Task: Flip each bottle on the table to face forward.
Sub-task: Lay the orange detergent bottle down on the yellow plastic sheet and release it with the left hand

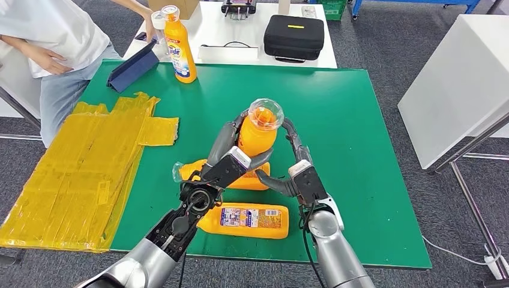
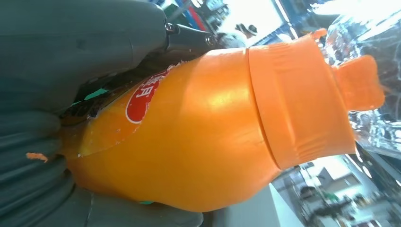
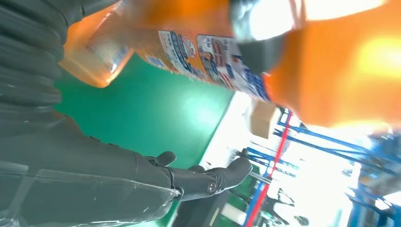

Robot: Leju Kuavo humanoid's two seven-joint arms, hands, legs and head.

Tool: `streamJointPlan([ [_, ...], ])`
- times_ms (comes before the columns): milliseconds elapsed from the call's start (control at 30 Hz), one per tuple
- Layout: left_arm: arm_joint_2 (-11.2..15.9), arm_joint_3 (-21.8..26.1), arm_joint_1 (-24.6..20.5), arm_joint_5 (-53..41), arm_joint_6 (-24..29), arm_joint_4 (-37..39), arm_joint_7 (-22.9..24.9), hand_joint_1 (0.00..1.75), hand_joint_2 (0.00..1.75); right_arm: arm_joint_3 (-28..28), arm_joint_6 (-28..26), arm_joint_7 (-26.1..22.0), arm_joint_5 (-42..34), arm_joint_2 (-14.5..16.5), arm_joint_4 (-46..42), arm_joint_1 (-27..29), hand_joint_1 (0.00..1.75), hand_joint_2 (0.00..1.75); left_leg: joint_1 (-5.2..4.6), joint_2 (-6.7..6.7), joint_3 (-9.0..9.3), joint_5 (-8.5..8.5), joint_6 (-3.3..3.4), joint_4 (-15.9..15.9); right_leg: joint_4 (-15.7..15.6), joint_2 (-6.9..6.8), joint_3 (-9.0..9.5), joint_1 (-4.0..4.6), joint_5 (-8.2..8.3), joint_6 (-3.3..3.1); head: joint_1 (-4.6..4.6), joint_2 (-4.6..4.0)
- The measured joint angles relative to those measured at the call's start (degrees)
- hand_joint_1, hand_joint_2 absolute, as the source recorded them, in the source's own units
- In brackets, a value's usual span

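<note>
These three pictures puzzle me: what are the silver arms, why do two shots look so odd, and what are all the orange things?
The silver arms belong to a humanoid robot. The wide picture is its own head view, looking down on a green table. The other two come from cameras at its wrists, so they sit very close and are turned on their side.

The left hand grips an orange bottle held upright above the table; the left wrist view shows that same bottle close up. The right hand is beside it with fingers spread, and I cannot tell whether they touch it.

Two more bottles lie flat: one behind the hands, one nearer the robot with its label up. A fourth bottle stands at the far edge, near a person. Yellow plastic sheets cover the table's left side.
</note>
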Motion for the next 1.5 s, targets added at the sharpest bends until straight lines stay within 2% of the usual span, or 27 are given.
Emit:
streamJointPlan([
  [233, 1.1, 2.7, -0.6, -1.2, 3.9, 2.4, 0.3, 1.75, 1.75, -0.1, 2.8, -2.1, -3.2, -1.3, -10.9, 6.2, 0.00, 1.75, 0.00, 0.01, -0.02, -0.02, 0.00, 0.0, 0.0, 0.00, -0.02, 0.00, -0.01, 0.00, 0.00, -0.01],
  [400, 1.9, 4.6, -1.2, -4.3, 10.4, 3.8, 2.1, 1.75, 1.75, 0.0, 4.3, -3.6, -4.2, -2.1, -17.2, 9.0, 0.00, 1.75, 0.00, 0.02, -0.02, -0.01, -0.01, 0.0, 0.0, 0.00, -0.02, 0.00, -0.01, -0.01, 0.00, 0.00],
  [567, 3.7, 6.5, -3.7, -16.3, 24.9, 6.7, 10.7, 1.75, 1.75, 0.6, 6.6, -5.4, -4.3, -2.6, -22.4, 11.7, 0.00, 1.75, 0.01, 0.05, 0.00, 0.01, -0.02, 0.0, 0.0, 0.03, -0.01, 0.01, 0.01, -0.02, -0.01, 0.00],
  [733, 5.1, 7.9, -5.5, -20.2, 27.7, 8.8, 13.9, 1.75, 1.75, 1.2, 7.3, -5.7, -3.9, -2.7, -25.0, 13.2, 0.00, 1.75, 0.02, 0.02, 0.00, 0.02, -0.03, 0.0, 0.0, 0.02, -0.01, 0.02, 0.00, -0.02, 0.01, 0.00],
  [833, 5.9, 8.3, -6.4, -29.6, 29.1, 9.9, 21.1, 1.75, 1.75, 1.3, 8.3, -5.9, -3.5, -2.7, -26.2, 13.9, 0.00, 1.75, 0.02, 0.05, 0.00, 0.02, -0.03, 0.0, 0.0, 0.03, -0.01, 0.01, 0.00, -0.02, 0.02, 0.00],
  [933, 7.4, 9.5, -7.6, -46.9, 29.4, 11.0, 33.7, 1.75, 1.75, 1.2, 10.5, -6.0, -4.8, -2.5, -27.2, 15.3, 0.00, 1.75, 0.01, 0.05, 0.00, 0.01, -0.02, 0.0, 0.0, 0.03, -0.01, 0.00, 0.00, -0.02, 0.02, -0.01],
  [1000, 8.6, 10.3, -8.6, -55.2, 29.3, 12.3, 40.8, 1.75, 1.75, 0.9, 12.2, -6.0, -6.8, -2.4, -27.9, 16.4, 0.00, 1.75, 0.01, 0.04, 0.00, 0.01, -0.03, 0.0, 0.0, 0.02, -0.01, 0.01, 0.00, -0.02, 0.01, -0.01],
  [1100, 11.0, 9.9, -9.3, -61.1, 27.9, 14.4, 50.4, 1.75, 1.75, -0.1, 14.7, -5.6, -10.6, -2.2, -28.9, 18.2, 0.00, 1.75, 0.01, 0.06, 0.01, 0.01, -0.03, 0.0, 0.0, 0.03, -0.01, 0.01, 0.00, -0.02, 0.00, -0.01],
  [1200, 13.7, 7.7, -9.1, -62.0, 25.2, 16.8, 58.2, 1.75, 1.75, -1.4, 15.7, -5.3, -12.9, -2.2, -30.2, 20.3, 0.00, 1.75, 0.02, 0.09, 0.01, 0.00, -0.04, 0.0, 0.0, 0.05, -0.02, 0.02, -0.01, -0.03, 0.01, 0.00],
  [1300, 16.6, 5.4, -7.9, -62.1, 23.1, 18.8, 62.3, 1.75, 1.75, -2.7, 15.9, -5.1, -14.3, -2.3, -31.5, 22.5, 0.00, 1.75, 0.02, 0.09, 0.00, -0.01, -0.05, 0.0, 0.0, 0.06, -0.05, 0.02, -0.03, -0.06, 0.01, -0.01],
  [1500, 19.8, 3.7, -5.8, -62.2, 22.3, 21.1, 63.9, 1.75, 1.75, -4.4, 15.9, -5.0, -14.8, -2.6, -32.6, 24.5, 0.00, 1.75, 0.02, 0.07, -0.02, -0.01, -0.06, 0.0, 0.0, 0.08, -0.08, 0.00, -0.05, -0.08, 0.03, -0.01],
])
